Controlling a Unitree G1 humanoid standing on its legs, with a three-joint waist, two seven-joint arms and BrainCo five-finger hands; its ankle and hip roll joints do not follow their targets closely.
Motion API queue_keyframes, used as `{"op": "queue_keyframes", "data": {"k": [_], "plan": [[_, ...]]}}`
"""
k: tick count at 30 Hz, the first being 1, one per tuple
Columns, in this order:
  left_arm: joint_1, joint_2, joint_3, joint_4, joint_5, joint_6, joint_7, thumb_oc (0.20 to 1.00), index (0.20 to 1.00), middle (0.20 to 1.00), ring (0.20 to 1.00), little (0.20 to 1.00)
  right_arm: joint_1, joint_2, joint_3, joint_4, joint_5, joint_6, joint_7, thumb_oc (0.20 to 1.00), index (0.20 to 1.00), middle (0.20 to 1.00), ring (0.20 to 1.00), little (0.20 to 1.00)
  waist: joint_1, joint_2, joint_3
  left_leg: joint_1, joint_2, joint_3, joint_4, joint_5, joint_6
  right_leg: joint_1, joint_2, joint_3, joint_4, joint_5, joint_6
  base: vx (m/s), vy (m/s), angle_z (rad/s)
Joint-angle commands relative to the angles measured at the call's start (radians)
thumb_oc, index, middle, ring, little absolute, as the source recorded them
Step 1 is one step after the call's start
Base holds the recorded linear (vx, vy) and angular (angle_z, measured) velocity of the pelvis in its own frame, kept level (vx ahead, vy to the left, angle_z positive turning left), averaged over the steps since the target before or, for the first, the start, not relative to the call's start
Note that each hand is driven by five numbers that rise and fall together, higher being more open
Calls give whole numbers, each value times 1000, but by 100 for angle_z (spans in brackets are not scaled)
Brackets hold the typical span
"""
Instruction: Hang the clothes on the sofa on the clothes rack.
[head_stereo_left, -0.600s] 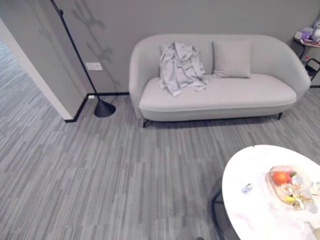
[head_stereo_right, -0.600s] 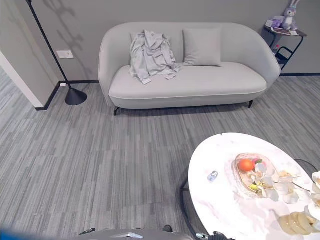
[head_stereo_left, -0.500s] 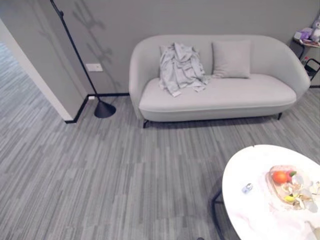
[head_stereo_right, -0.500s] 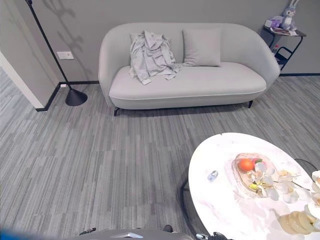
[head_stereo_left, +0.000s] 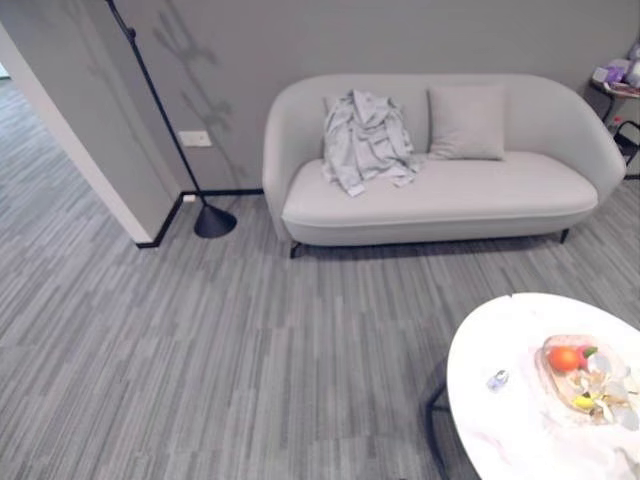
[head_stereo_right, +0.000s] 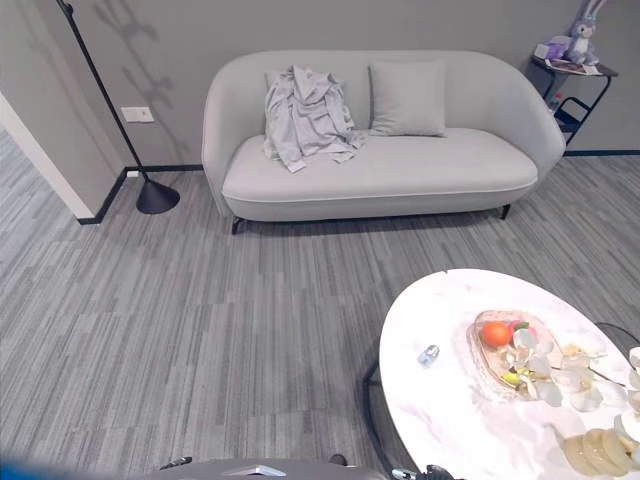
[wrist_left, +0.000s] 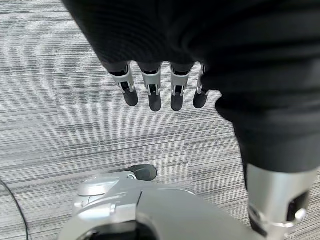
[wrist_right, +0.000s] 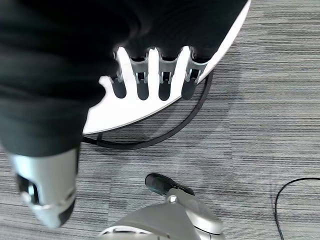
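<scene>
On sofa (head_stereo_right: 385, 170): grey clothes (head_stereo_right: 304, 116) heaped at its left end, beside cushion (head_stereo_right: 407, 98).
Change: whole view shifted slightly; clothes unmoved.
Left hand (wrist_left: 155, 90): fingers straight, empty.
Right hand (wrist_right: 150, 82): fingers straight, empty.
Writing: none legible.

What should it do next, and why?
Probably walk forward to the sofa. The shirt lies crumpled against the backrest, across open carpet, far out of reach. The left hand and right hand hang empty, fingers straight, the left over the floor, the right over the table's edge.
</scene>
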Motion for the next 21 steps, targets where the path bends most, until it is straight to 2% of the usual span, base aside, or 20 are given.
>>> {"op": "queue_keyframes", "data": {"k": [1, 21], "plan": [[-74, -3, -24, 53, 11, -14, 0, 1000, 1000, 1000, 1000, 1000, -43, -38, 17, 22, -5, -12, -15, 1000, 1000, 1000, 1000, 1000, 23, -1, -2, 13, 25, -35, 10, -34, -84, -1, -86, 9, 17, -26, 167, 0, 0, 0], [-81, 3, -35, 62, 43, -10, 8, 1000, 1000, 1000, 1000, 1000, -52, -45, 29, 22, -25, -7, -13, 1000, 1000, 1000, 1000, 1000, 25, 1, -5, 18, 18, -37, 10, -42, -76, 5, -95, 11, 17, -24, 168, 0, 0, 0]]}}
